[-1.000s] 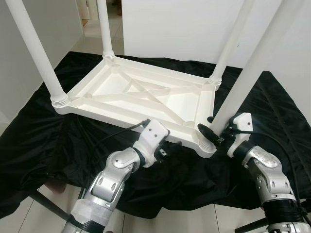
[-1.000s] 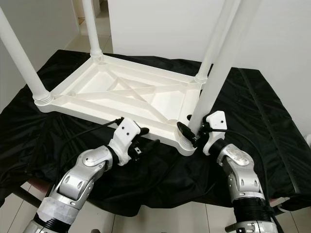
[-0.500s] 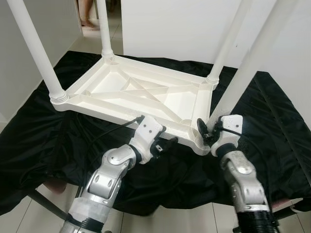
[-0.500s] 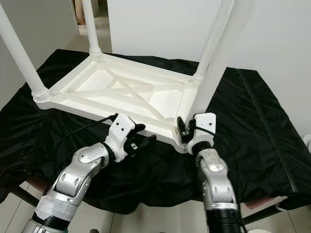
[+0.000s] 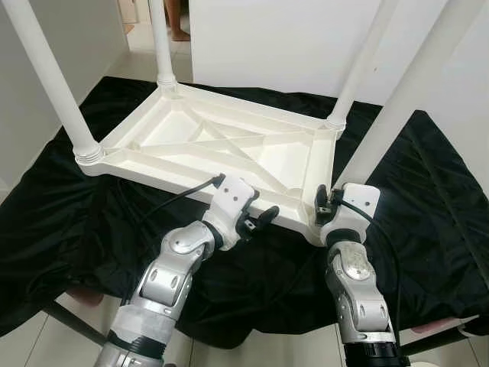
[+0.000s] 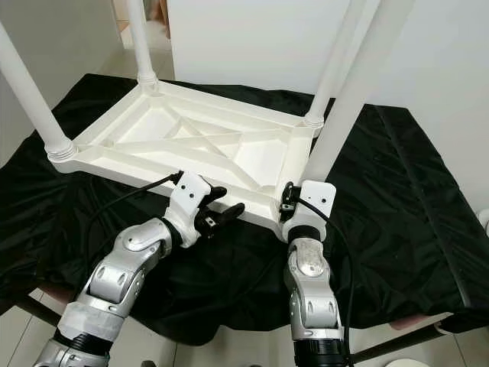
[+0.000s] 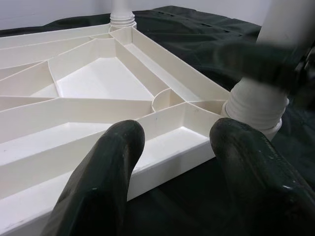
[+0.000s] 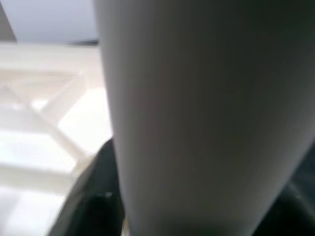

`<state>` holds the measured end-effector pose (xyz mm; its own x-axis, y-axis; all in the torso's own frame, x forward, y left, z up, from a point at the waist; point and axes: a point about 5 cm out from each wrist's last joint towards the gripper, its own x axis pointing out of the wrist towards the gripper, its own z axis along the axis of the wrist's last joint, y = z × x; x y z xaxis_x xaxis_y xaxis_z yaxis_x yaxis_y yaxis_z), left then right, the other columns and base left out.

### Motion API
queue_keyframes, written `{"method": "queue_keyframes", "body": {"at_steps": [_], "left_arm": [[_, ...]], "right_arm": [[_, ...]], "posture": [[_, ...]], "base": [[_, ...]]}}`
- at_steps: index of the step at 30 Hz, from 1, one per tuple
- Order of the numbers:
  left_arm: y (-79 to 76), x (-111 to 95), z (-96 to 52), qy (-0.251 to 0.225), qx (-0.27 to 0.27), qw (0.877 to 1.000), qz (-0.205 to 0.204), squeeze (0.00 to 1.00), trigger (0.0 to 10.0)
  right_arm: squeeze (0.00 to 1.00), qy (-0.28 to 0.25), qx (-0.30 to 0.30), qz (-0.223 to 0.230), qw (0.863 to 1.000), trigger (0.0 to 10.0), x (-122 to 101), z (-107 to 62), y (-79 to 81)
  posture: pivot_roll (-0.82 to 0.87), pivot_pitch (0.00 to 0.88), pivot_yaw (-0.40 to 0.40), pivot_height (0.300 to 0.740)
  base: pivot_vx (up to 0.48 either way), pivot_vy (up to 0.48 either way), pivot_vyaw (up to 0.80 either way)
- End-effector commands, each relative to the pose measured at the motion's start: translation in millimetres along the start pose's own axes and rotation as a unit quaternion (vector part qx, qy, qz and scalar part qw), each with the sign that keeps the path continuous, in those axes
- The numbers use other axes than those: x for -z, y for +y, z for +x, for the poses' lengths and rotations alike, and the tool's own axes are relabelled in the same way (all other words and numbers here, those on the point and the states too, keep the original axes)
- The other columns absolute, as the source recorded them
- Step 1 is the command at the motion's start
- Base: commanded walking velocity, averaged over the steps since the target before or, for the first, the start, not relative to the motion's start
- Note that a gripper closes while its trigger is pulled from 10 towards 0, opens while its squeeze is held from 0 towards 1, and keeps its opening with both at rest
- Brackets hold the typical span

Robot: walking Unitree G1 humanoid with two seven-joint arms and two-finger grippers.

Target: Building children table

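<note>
White plastic leg (image 5: 397, 107) sits clasped in our right gripper (image 5: 327, 208); we should twist it squarely home while our wide-spread left gripper (image 5: 256, 220) steadies the upturned table (image 5: 191, 164).

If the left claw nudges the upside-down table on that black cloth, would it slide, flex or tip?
The table probably stays stiff: its underside is cross-ribbed. It looks like light hollow plastic, so it may slide with the loose cloth. The long upright legs could make it rock.
</note>
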<state>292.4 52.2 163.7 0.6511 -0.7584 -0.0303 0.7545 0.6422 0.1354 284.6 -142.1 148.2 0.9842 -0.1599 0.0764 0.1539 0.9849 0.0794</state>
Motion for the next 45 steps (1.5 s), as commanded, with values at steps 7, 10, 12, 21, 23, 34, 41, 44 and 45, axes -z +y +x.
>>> {"method": "queue_keyframes", "body": {"at_steps": [7, 10, 12, 21, 23, 34, 41, 44, 45], "left_arm": [[2.9, 4, -0.8, 0.011, -0.039, 0.999, 0.011, 0.0, 10.0], [2.9, 4, -1.1, 0.011, -0.039, 0.999, 0.011, 0.0, 10.0], [2.9, 4, -1.2, 0.011, -0.04, 0.999, 0.011, 0.0, 10.0], [-1.0, 9, -2.0, 0.022, -0.022, 0.999, 0.011, 0.0, 10.0], [-1.0, 9, -1.8, 0.022, -0.022, 0.999, 0.013, 0.0, 10.0], [-2.4, 7, 0.4, 0.019, -0.018, 0.999, 0.02, 0.0, 10.0], [-3.8, 7, 0.6, 0.019, -0.017, 0.999, 0.023, 0.0, 10.0], [-3.4, 7, 0.4, 0.018, -0.022, 0.999, 0.022, 0.0, 10.0], [-3.4, 7, 0.4, 0.018, -0.022, 0.999, 0.022, 0.0, 10.0]], "right_arm": [[1.0, -0.001, -0.008, 0.018, 1.0, 10.0, 1, -5.2, 0.6], [1.0, -0.005, -0.02, 0.01, 1.0, 10.0, 0, -5.6, -2.2], [1.0, -0.005, -0.029, 0.008, 1.0, 10.0, -1, -5.9, -3.2], [0.0, -0.016, -0.218, -0.039, 0.975, 10.0, -6, -2.2, -25.3], [0.0, -0.017, -0.233, -0.044, 0.971, 10.0, -7, -1.3, -27.3], [0.0, -0.004, -0.313, -0.074, 0.947, 10.0, -5, 5.0, -32.8], [0.0, 0.008, -0.368, -0.098, 0.925, 10.0, -2, 9.0, -33.4], [0.0, 0.021, -0.385, -0.1, 0.917, 0.0, 3, 10.2, -35.8], [0.0, 0.021, -0.385, -0.1, 0.917, 0.0, 3, 10.2, -35.8]], "posture": [[-0.01, 0.067, -0.024, 0.74], [-0.01, 0.067, -0.024, 0.74], [-0.01, 0.067, -0.024, 0.74], [-0.01, 0.056, -0.03, 0.74], [-0.01, 0.056, -0.03, 0.74], [-0.01, 0.04, -0.02, 0.74], [-0.01, 0.033, -0.025, 0.74], [0.0, 0.027, -0.034, 0.74], [0.0, 0.027, -0.034, 0.74]], "base": [[0.0, 0.0, 0.0], [0.0, 0.0, 0.0], [0.0, 0.0, 0.0], [0.0, 0.0, 0.0], [0.0, 0.0, 0.0], [0.0, 0.0, 0.0], [0.0, 0.0, 0.0], [0.0, 0.0, 0.0], [0.0, 0.0, 0.0]]}}
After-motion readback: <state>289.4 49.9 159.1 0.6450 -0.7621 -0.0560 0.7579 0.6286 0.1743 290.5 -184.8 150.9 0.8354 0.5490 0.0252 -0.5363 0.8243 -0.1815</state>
